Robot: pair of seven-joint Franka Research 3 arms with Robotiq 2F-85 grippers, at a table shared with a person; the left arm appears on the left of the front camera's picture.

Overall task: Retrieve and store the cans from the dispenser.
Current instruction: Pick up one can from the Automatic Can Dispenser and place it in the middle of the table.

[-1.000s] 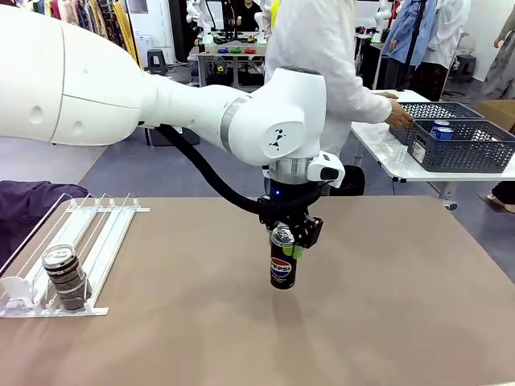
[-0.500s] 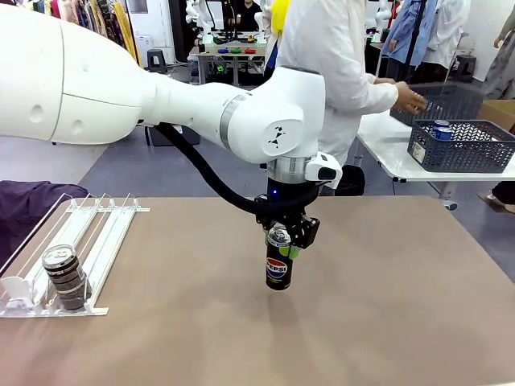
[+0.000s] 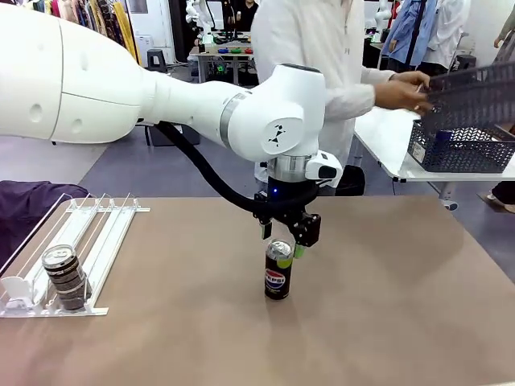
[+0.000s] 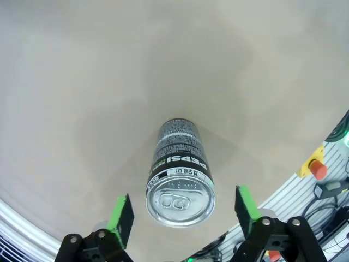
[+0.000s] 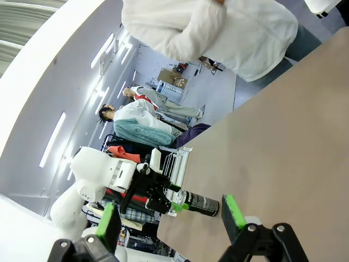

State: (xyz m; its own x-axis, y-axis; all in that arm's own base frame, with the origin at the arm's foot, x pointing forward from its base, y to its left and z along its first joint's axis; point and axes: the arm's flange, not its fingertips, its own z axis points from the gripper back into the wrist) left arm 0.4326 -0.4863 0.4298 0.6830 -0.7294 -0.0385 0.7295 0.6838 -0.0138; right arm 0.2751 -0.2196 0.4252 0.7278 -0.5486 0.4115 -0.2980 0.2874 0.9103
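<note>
We see the left claw (image 3: 282, 240) released, pads spread wide, with the upright Pepsi can (image 3: 278, 279) standing on the desk (image 3: 402, 322) directly beneath it. The right claw (image 5: 170, 215) hangs spread, empty.

A robotics lab: a white robot arm (image 3: 185, 104) is reaching over a brown table (image 3: 402, 305), a workbench (image 3: 233, 52) is standing upper centre, garments (image 3: 88, 20) are hanging upper left.
</note>
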